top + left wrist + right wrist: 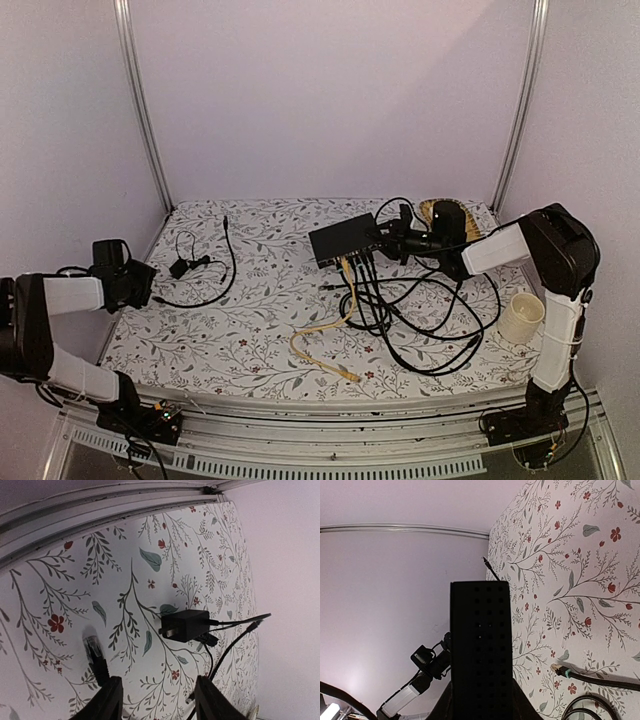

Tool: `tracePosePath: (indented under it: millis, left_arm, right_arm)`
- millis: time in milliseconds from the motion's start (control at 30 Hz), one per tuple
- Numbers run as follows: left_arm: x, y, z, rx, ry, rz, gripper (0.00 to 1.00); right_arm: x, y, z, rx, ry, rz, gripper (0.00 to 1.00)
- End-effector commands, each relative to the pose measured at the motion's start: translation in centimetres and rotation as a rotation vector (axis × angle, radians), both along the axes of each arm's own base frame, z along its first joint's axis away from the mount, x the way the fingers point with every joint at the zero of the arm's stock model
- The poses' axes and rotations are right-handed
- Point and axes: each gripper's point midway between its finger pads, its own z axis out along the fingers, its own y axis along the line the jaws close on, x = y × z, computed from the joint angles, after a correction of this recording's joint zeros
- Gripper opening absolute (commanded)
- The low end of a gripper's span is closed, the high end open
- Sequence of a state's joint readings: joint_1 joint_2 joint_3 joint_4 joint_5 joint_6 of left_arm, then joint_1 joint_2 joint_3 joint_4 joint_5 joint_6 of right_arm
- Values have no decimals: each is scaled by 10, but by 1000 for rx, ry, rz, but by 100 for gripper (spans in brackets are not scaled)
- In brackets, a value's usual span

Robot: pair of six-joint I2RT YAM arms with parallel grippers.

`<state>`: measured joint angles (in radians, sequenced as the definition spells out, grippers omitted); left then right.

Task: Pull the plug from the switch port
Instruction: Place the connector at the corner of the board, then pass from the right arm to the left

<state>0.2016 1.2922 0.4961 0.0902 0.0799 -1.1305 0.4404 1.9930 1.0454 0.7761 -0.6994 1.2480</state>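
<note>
The switch (344,240), a flat black box, is held up over the table's middle. My right gripper (398,243) is shut on its right end. In the right wrist view its perforated face (480,645) fills the space between my fingers, around my right gripper (481,702). A yellow cable (322,338) and several black cables (385,300) run from its front edge. My left gripper (135,282) is at the far left, well away from the switch. In its wrist view my left gripper (158,684) stands open with nothing in it. A clear-tipped plug (94,652) on black cable lies beside the left finger.
A black power adapter (185,625) with its thin leads lies just beyond my left gripper. A loose plug (559,670) with a teal collar lies near the switch. A cream cup (521,318) stands at the right. A wicker object (446,213) is behind my right gripper.
</note>
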Motion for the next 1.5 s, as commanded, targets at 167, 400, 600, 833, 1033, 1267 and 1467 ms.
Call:
tracePosePath:
  millis: [167,400,600,833,1033,1267,1467]
  left_arm:
    - [12,-51,69,-18,-271,-204,52]
    - [10,-152,94,-98,-452,-548,53]
    - [4,-228,104,-181,-550,-783,53]
    - [4,-282,109,-322,-650,-921,54]
    - [2,-318,117,-397,-707,-1025,55]
    - [1,-336,121,-449,-730,-1069,55]
    - [-3,-348,118,-481,-721,-1113,56]
  right_arm:
    - [-11,13,71,101,-162,57,2]
    - [-20,23,87,166,-148,90,2]
    - [-33,35,98,212,-125,128,2]
    - [-48,51,105,242,-109,171,2]
    - [-58,59,106,252,-103,193,2]
    - [-64,64,106,255,-101,202,2]
    - [-66,65,107,260,-106,197,2]
